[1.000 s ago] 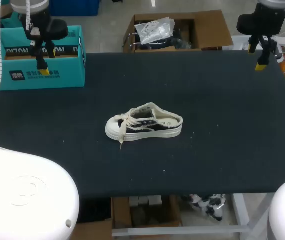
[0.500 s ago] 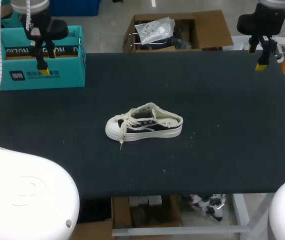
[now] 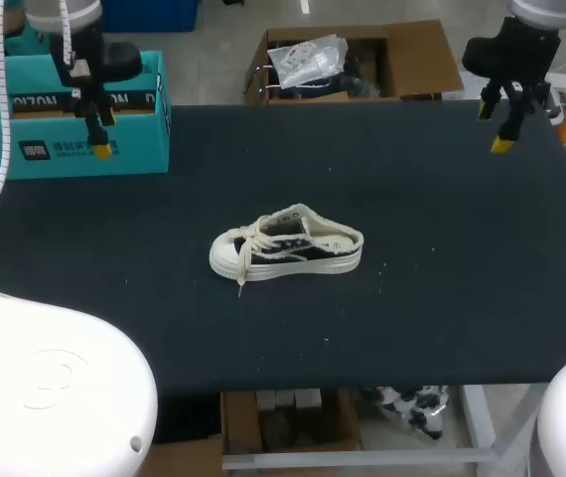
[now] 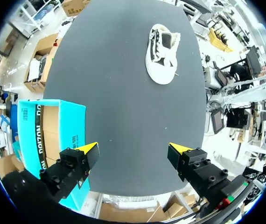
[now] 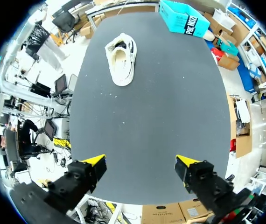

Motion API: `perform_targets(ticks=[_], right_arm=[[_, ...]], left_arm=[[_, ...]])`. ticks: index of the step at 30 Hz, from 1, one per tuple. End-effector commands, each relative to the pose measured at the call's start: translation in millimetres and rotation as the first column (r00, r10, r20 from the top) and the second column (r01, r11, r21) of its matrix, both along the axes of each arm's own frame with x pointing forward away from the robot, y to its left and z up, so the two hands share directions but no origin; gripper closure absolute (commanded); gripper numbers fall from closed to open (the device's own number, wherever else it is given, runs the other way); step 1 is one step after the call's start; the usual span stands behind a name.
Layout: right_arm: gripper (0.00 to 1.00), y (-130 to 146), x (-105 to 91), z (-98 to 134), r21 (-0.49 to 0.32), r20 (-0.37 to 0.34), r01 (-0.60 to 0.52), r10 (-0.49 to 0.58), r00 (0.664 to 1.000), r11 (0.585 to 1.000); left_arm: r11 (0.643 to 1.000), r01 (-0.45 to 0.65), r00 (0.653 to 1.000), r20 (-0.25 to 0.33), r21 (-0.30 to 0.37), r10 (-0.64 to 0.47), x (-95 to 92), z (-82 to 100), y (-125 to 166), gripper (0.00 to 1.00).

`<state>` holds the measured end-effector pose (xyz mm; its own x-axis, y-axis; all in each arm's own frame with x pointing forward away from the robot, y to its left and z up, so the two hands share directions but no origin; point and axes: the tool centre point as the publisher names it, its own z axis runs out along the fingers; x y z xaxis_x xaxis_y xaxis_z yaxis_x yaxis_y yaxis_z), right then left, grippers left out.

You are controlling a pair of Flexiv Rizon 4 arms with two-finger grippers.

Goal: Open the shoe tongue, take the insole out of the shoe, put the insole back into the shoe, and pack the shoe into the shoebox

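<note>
A cream and black shoe (image 3: 286,248) with loose laces lies on its sole in the middle of the black table (image 3: 412,298), toe to the left. It shows far ahead of both grippers, as the shoe (image 4: 163,52) in the left wrist view and the shoe (image 5: 121,59) in the right wrist view. The teal shoebox (image 3: 70,124) stands open at the table's back left; the shoebox (image 4: 49,135) lies beside my left gripper. My left gripper (image 3: 99,139) hangs open over the bare table in front of the box. My right gripper (image 3: 496,124) hangs open above the back right corner, holding nothing.
The shoebox (image 5: 185,19) takes up the back left corner. Bare black tabletop surrounds the shoe on all sides, out to the front edge.
Both arms have shifted slightly: the left gripper moved a little right, the right gripper a little left and down. The shoe has not moved.
</note>
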<state>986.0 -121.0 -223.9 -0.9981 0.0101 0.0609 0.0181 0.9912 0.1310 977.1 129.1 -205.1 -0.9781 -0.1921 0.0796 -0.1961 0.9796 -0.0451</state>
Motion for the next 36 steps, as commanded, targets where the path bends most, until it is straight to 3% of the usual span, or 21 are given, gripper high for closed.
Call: perform_targets(ticks=[1,5,6,7,9,10,13,15,16,17,18,31,33,34,35,36], right_arm=[[0.00,11,-13.0,-22,0.100,0.012,0.003,-0.004,1.000,0.995],[0.00,31,-29.5,-35,0.231,0.023,0.019,-0.025,0.999,0.973],[0.00,37,-33.6,-38,0.258,0.020,0.025,-0.031,0.999,0.966],[0.00,43,-37.4,-41,0.264,0.024,0.024,-0.032,0.999,0.964],[0.00,55,-44.3,-46,0.303,0.036,0.023,-0.035,0.999,0.953],[0.00,61,-47.9,-49,0.317,0.042,0.022,-0.038,0.998,0.948],[0.00,77,-56.7,-59,0.375,0.052,0.024,-0.047,0.998,0.927],[0.00,87,-59.2,-66,0.408,0.044,0.030,-0.053,0.998,0.913],[0.00,92,-61.0,-69,0.428,0.045,0.036,-0.061,0.997,0.903],[0.00,96,-62.1,-71,0.463,0.040,0.045,-0.071,0.997,0.885],[0.00,99,-63.1,-73,0.499,0.030,0.043,-0.067,0.997,0.865],[0.00,99,-63.1,-73,0.499,0.030,0.043,-0.067,0.997,0.865],[0.00,99,-63.1,-73,0.499,0.030,0.043,-0.067,0.997,0.865],[0.00,99,-63.1,-73,0.499,0.030,0.043,-0.067,0.997,0.865],[0.00,103,-64.0,-76,0.505,0.034,0.048,-0.075,0.997,0.862],[0.00,109,-65.4,-80,0.506,0.025,0.059,-0.084,0.996,0.860]], left_arm=[[0.977,-0.211,0.976,-0.066,-0.035,0.209,-10.6,-7.3,-7,0.00],[0.921,-0.389,0.918,-0.099,-0.032,0.384,-20.5,-14.2,-16,0.00],[0.887,-0.462,0.885,-0.065,-0.004,0.460,-22.1,-16.6,-18,0.00],[0.883,-0.469,0.881,-0.089,-0.036,0.465,-24.6,-18.2,-20,0.00],[0.825,-0.564,0.826,-0.035,-0.022,0.563,-29.5,-21.2,-23,0.00],[0.829,-0.558,0.830,-0.053,-0.044,0.556,-33.0,-23.4,-25,0.00],[0.772,-0.634,0.773,-0.014,-0.034,0.634,-39.5,-29.5,-31,0.00],[0.695,-0.719,0.692,0.083,-0.020,0.718,-43.0,-31.9,-35,0.00],[0.677,-0.735,0.671,0.105,-0.031,0.734,-45.3,-31.4,-37,0.00],[0.633,-0.774,0.623,0.176,-0.001,0.762,-47.9,-31.4,-40,0.00],[0.628,-0.777,0.621,0.197,0.031,0.759,-50.4,-32.3,-45,0.00],[0.628,-0.777,0.621,0.197,0.031,0.759,-50.4,-32.3,-45,0.00],[0.570,-0.820,0.571,0.104,0.046,0.814,-48.6,-26.5,-59,0.00],[0.546,-0.837,0.546,0.123,0.041,0.829,-50.4,-28.0,-67,0.00],[0.526,-0.848,0.530,0.100,0.062,0.842,-53.0,-29.9,-75,0.00],[0.478,-0.873,0.486,0.079,0.097,0.870,-51.9,-30.1,-83,0.00]])
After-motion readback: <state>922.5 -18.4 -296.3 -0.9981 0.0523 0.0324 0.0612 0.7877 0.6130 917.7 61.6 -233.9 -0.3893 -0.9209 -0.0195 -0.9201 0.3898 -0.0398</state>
